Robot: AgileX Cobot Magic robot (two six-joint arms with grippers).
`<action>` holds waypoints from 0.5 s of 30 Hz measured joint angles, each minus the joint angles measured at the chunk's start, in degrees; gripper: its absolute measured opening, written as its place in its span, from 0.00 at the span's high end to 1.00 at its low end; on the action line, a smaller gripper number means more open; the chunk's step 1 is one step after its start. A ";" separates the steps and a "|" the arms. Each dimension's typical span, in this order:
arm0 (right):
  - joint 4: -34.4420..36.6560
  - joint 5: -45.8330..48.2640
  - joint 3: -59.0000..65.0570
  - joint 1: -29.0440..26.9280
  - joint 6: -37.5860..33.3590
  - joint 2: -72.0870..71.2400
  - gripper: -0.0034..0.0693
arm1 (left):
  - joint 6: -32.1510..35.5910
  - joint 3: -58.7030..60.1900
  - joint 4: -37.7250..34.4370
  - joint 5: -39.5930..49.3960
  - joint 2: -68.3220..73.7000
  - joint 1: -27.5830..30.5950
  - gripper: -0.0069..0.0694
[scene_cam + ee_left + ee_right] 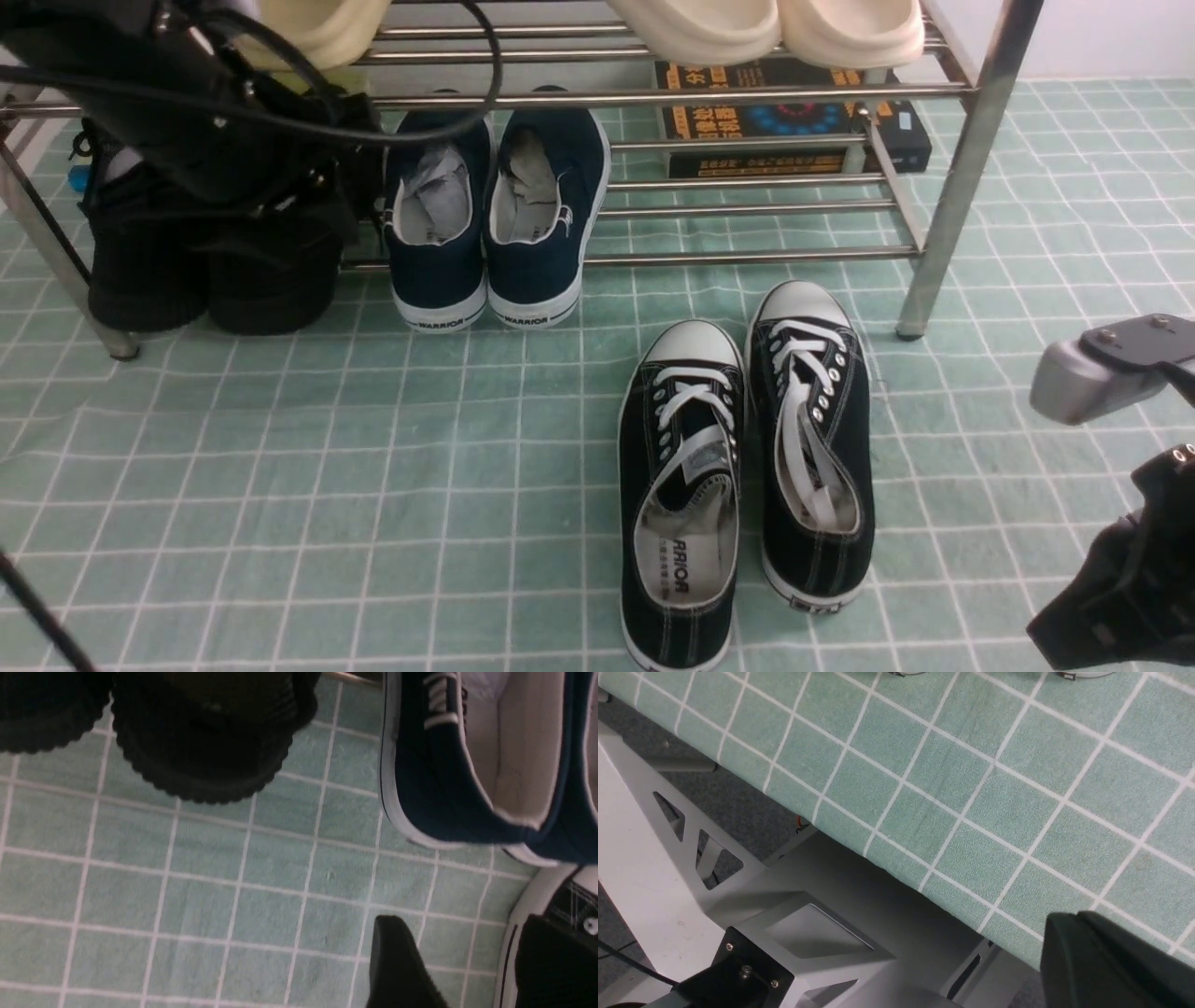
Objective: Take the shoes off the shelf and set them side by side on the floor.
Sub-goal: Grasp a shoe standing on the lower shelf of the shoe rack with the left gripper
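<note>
The two navy shoes [439,224] [546,219] stand side by side, heels towards me. Their toes lie on the lower tier of the shelf [747,257] and their heels stick out past its front rod over the floor [373,467]. My left arm [187,112] reaches in just left of them. In the left wrist view the left gripper [472,970] is open above bare floor, with one navy shoe [434,788] a little beyond it. My right gripper [1064,933] is shut and empty, low at the right [1120,597] over the mat's near edge.
A pair of black lace-up sneakers [681,495] [812,439] lies on the floor right of centre. Black high shoes [215,271] stand at the shelf's left. Cream slippers [766,28] sit on the upper tier, a dark box [794,121] behind. The robot's grey base [808,905] borders the mat.
</note>
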 joint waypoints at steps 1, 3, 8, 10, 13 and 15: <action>0.00 -0.15 0.00 0.00 0.00 0.00 0.94 | -0.15 -0.85 0.17 -0.43 1.67 0.00 0.42; 0.00 -0.54 0.00 0.00 0.00 0.00 0.93 | -0.32 -2.57 0.36 -1.34 4.13 0.00 0.42; 0.00 -0.99 0.00 0.00 0.00 0.00 0.93 | -0.32 -5.14 0.33 -4.84 9.38 0.00 0.42; 0.00 -0.99 0.00 0.00 0.00 0.00 0.93 | -0.32 -5.29 0.33 -6.12 10.51 0.00 0.42; 0.00 -1.05 0.00 0.00 0.00 0.00 0.93 | -0.32 -5.31 0.33 -7.47 11.34 0.00 0.42; 0.00 -1.25 0.00 0.19 0.00 0.00 0.92 | -0.32 -5.36 0.26 -9.45 11.81 0.00 0.42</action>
